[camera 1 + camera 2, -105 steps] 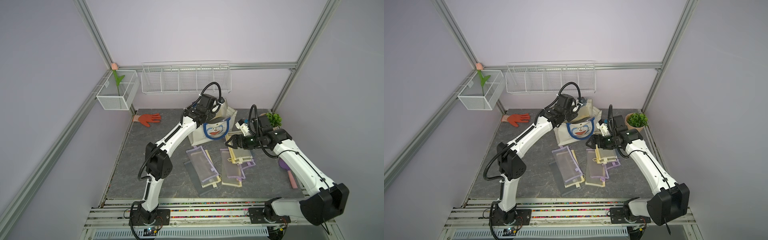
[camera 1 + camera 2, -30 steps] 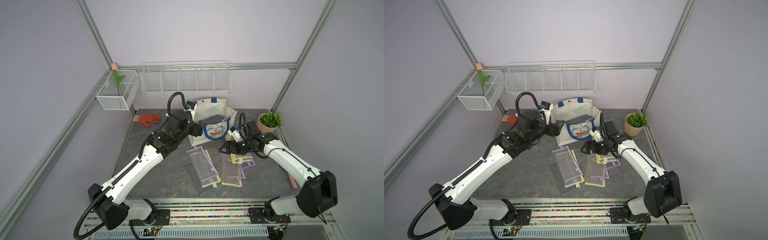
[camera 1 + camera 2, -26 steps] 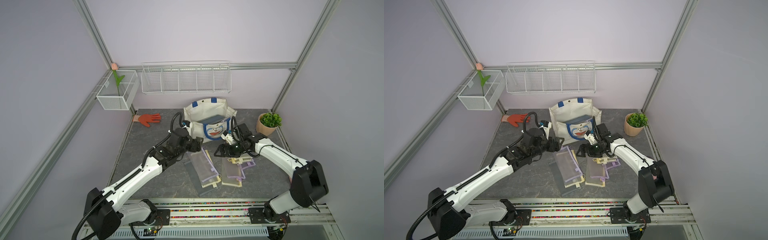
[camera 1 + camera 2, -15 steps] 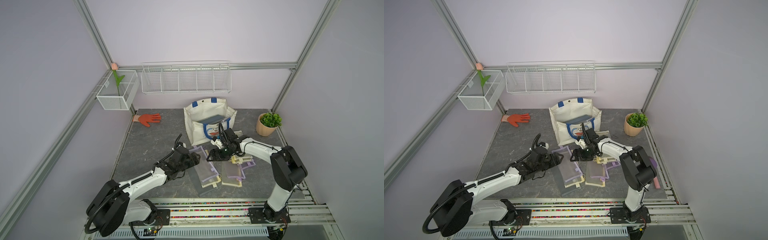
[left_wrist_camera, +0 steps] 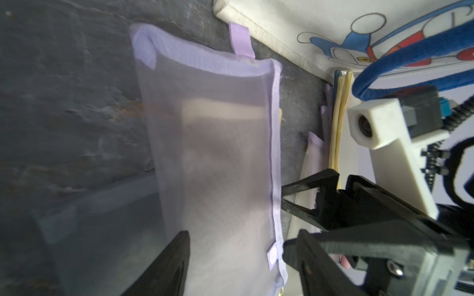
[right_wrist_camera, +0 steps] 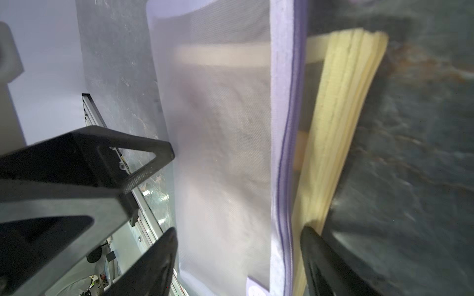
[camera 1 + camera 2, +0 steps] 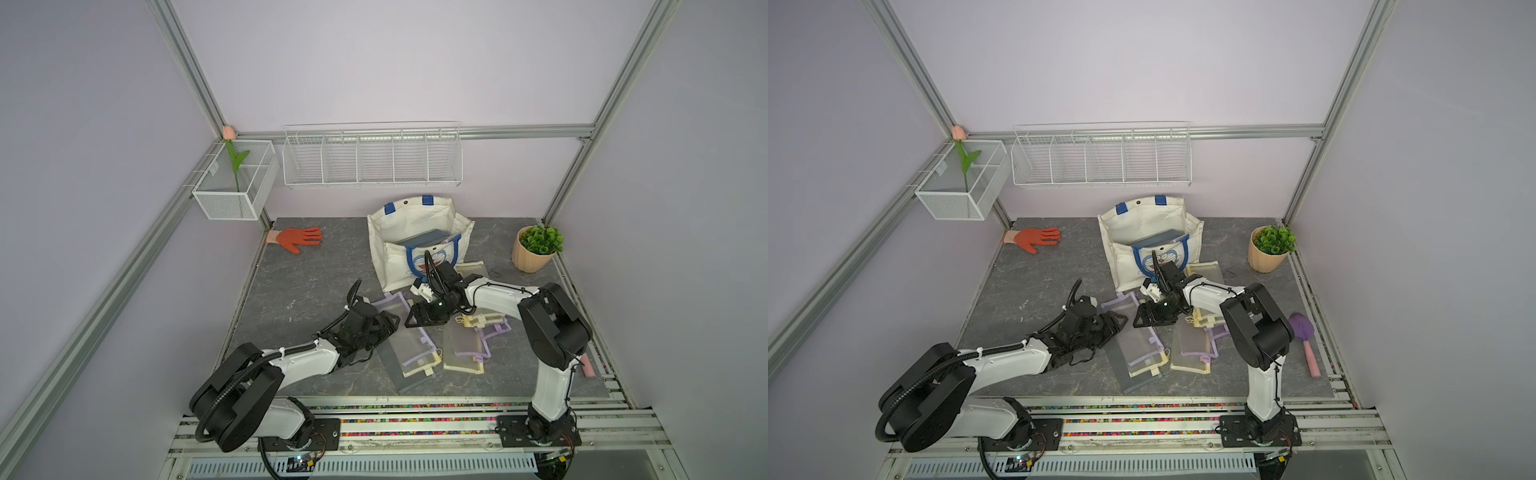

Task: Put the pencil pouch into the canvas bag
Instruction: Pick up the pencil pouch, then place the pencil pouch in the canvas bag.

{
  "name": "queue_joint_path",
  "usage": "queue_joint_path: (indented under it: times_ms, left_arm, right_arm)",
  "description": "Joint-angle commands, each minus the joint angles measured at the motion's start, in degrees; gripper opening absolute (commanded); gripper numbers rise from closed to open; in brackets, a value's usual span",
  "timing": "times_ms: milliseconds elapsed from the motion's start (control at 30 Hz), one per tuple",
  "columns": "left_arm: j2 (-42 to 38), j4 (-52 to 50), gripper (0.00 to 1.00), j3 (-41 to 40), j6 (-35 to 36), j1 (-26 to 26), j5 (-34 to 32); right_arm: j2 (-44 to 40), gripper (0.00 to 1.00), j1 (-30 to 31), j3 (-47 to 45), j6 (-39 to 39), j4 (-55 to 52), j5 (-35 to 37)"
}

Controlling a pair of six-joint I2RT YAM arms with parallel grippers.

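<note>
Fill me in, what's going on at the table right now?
Both arms are down at a purple mesh pouch lying flat before the canvas bag. The left hand and right hand straddle it, jaws open, nothing lifted yet. The bag stands open with a dark flat item inside; more pouches lie nearby.

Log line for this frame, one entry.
phase: pre-grasp | left gripper: open at purple pouch | right gripper: open at purple pouch | bag: upright

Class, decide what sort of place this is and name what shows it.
Likely a robot test cell: two arms on a rail, metal frame round plain walls, props like the canvas bag.
</note>
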Motion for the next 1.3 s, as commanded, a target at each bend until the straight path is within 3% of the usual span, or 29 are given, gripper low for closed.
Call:
queue_joint_path:
  times_ms: [0,233,467,633,800,933,1033,1267]
  left_arm:
    - [-5.45,-6.11,0.64,-1.18,-0.31,0.25,-2.74]
    - [-9.69,-4.13,0.59,-6.31,-2.01,0.34,-4.93]
    - [-2.63,1.99,0.54,-5.54,-2.32,0.25,-1.56]
    - [-0.57,4.8,0.36,-4.77,-1.86,0.25,-1.33]
    - [-3.83,2.86,0.0,-5.54,-1.43,0.25,-1.88]
    - [-13.03,-10.38,0.0,-2.65,2.59,0.25,-4.94]
    - [-20.46,-23.7,0.0,2.89,10.73,0.25,-8.34]
    - [-27.31,-42.64,0.0,19.5,28.69,0.34,-13.29]
  right_arm:
    - [0.88,0.73,0.85,-0.86,-1.13,0.11,-0.29]
    - [0.97,0.53,1.77,-0.86,-1.47,-0.31,-0.12]
    - [1.74,0.5,3.45,-0.69,-1.4,-0.51,-0.12]
    - [2.28,0.5,4.56,-0.16,-1.51,-0.92,0.11]
    - [1.7,0.5,4.74,-0.16,-1.56,-1.36,0.38]
    - [-1.39,0.52,4.76,-0.41,-1.62,-2.71,0.47]
    - [-5.47,0.56,4.72,-0.5,-2.12,-5.06,0.82]
    - [-16.9,0.77,4.68,3.6,-4.12,-13.19,3.41]
